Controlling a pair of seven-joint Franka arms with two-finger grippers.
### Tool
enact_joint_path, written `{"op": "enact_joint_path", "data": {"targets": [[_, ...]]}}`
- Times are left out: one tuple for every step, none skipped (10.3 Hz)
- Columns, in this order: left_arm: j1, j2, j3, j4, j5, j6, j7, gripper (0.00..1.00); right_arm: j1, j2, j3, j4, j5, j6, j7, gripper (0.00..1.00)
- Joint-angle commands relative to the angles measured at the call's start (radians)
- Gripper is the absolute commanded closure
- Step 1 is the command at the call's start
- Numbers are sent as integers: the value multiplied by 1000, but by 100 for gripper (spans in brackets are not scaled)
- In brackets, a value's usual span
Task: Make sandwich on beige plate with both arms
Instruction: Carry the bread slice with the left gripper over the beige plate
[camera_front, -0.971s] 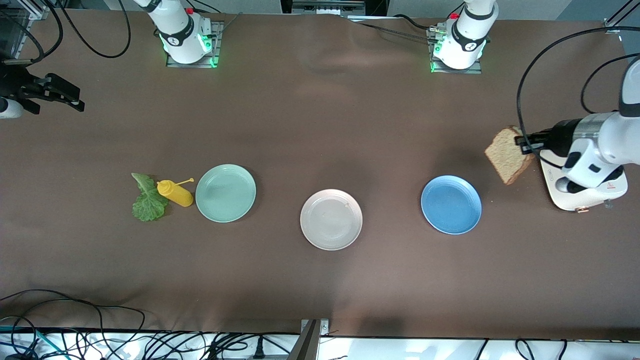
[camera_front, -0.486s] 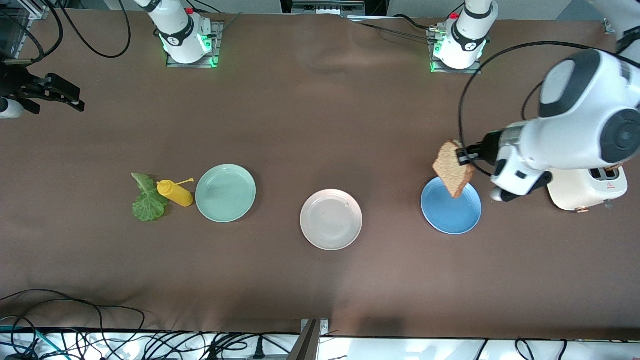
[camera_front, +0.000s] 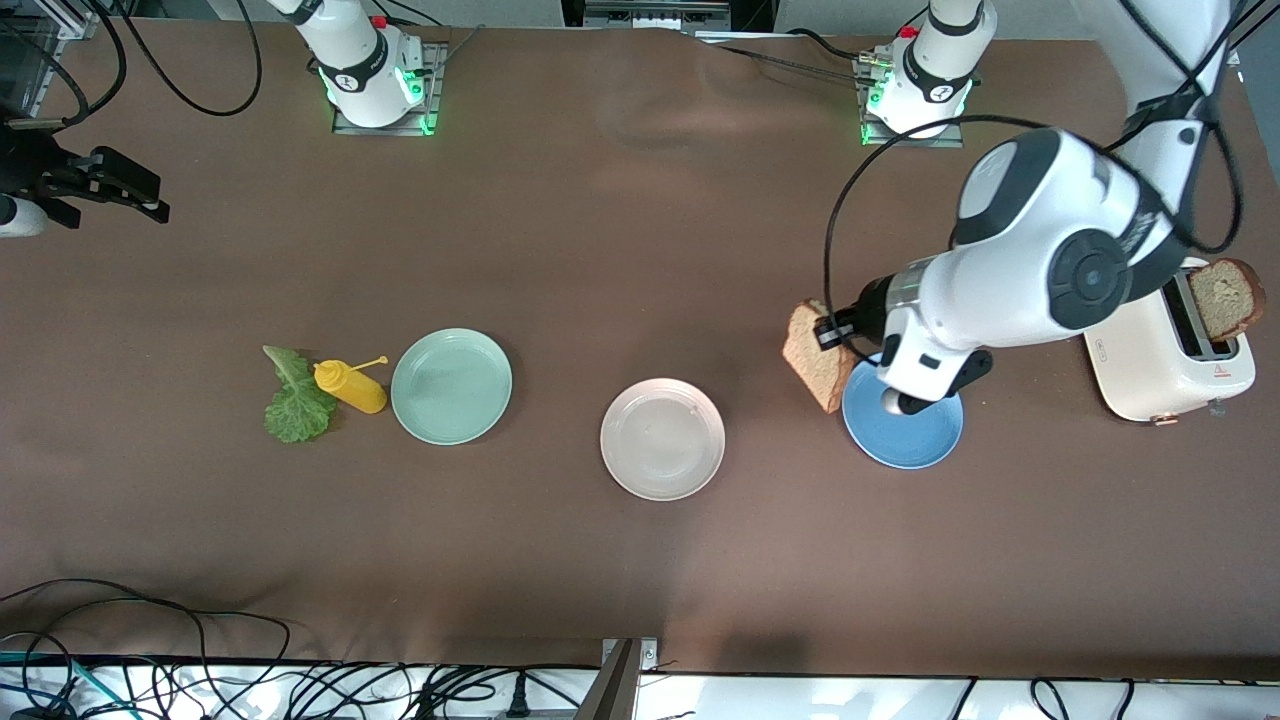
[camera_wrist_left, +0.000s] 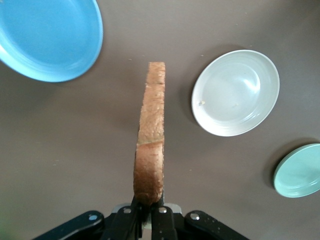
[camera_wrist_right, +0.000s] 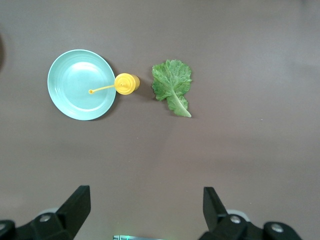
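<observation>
A: Where is the left gripper (camera_front: 826, 333) sitting, and what are its jaws doing?

B: It is hanging over the brown table (camera_front: 620, 230), off the half past ten edge of the blue plate (camera_front: 915, 432). Its jaws are clamping a slice of wholegrain bread (camera_front: 818, 358), which is hanging edge-down and upright; the left wrist view is showing the crust (camera_wrist_left: 149, 150) pinched between the closed fingers (camera_wrist_left: 134, 216)

A: And the beige plate (camera_front: 662, 438)?

B: It is lying bare at the table's middle, at about eight o'clock from the held slice and well apart from it. The mint-green plate (camera_front: 451, 385) is sitting toward the right arm's end

A: The rest of the sandwich parts?

B: A second bread slice (camera_front: 1225, 298) is sticking out of the white toaster (camera_front: 1165, 375) at the left arm's end. The lettuce leaf (camera_front: 293, 398) is lying beside the yellow squeeze bottle (camera_front: 351, 386), which is standing at nine o'clock of the mint-green plate, just beside it

A: The right gripper (camera_wrist_right: 145, 207)?

B: It is waiting high over the table at its own end, jaws standing wide apart and holding nothing
</observation>
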Motion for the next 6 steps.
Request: {"op": "enact_joint_path", "data": {"targets": [[-37,53,7,19,-86,107,-65,100,-3,6,3,22,-7,-19,7,0],[-37,60,7,18,-101,159,-108,100,-3,6,3,22,-7,-19,7,0],[-55,74,7,18,-103,195,-114,100,-3,6,3,22,-7,-19,7,0],[-72,79,7,18,-103,230,-125,100,-3,6,3,22,-7,-19,7,0],[-92,91,7,19,-103,249,-128,100,-3,5,2,22,-7,-19,5,0],[-116,100,7,19,-102,272,-137,100,-3,5,2,22,-7,-19,5,0]]}}
